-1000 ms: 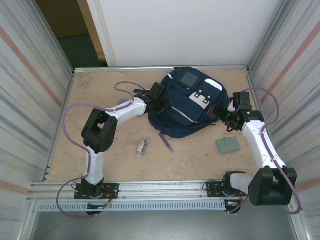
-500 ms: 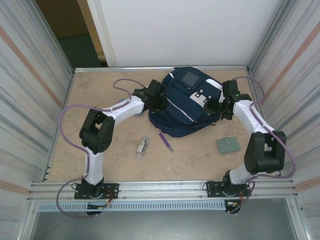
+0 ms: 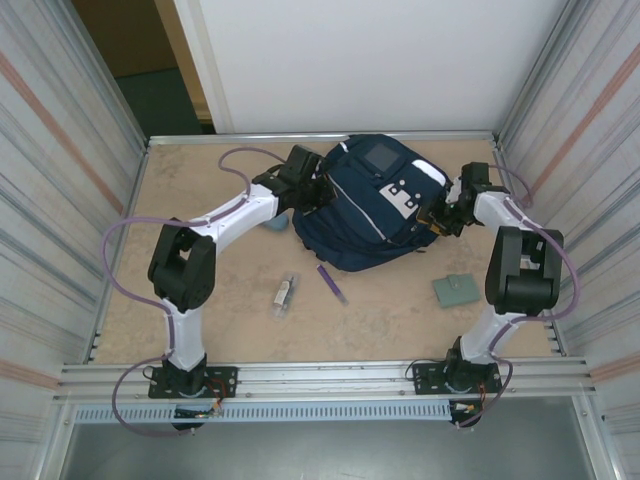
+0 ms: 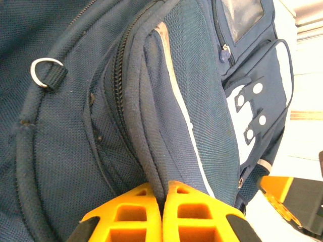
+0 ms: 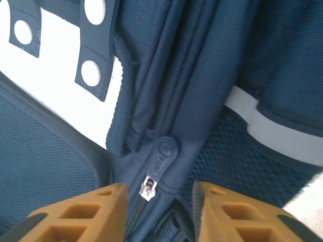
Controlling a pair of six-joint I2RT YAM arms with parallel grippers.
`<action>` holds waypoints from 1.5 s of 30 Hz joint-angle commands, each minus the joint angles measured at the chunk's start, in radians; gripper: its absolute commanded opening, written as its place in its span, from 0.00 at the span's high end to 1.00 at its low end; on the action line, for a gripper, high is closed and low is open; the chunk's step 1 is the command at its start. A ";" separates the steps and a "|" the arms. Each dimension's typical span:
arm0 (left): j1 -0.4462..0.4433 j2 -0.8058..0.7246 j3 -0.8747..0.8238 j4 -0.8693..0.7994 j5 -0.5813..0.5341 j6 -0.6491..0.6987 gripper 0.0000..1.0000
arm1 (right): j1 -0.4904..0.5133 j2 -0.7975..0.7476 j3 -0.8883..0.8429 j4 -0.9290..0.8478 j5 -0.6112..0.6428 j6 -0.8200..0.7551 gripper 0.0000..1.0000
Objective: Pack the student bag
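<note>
The table [image 3: 180,185] has a light brown top with pale marks on it, and a thin metal edge runs all around it. Five things lie on it. The student bag [image 3: 370,205] is the biggest one, big and dark blue, and it lies at the far side near the middle. A small pale blue thing [image 3: 272,227] peeks out just beside the bag's left side, but only part of it can be seen. Nearer the front lie a purple pen [image 3: 332,284] and a small see-through tube [image 3: 286,293], close together but not touching. Off to the right lies a flat grey-green square [image 3: 457,291], well apart from them.
</note>
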 commanded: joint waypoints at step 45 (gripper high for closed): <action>0.018 -0.077 -0.092 0.130 0.081 -0.117 1.00 | 0.066 0.080 0.301 -0.425 0.079 -0.220 0.60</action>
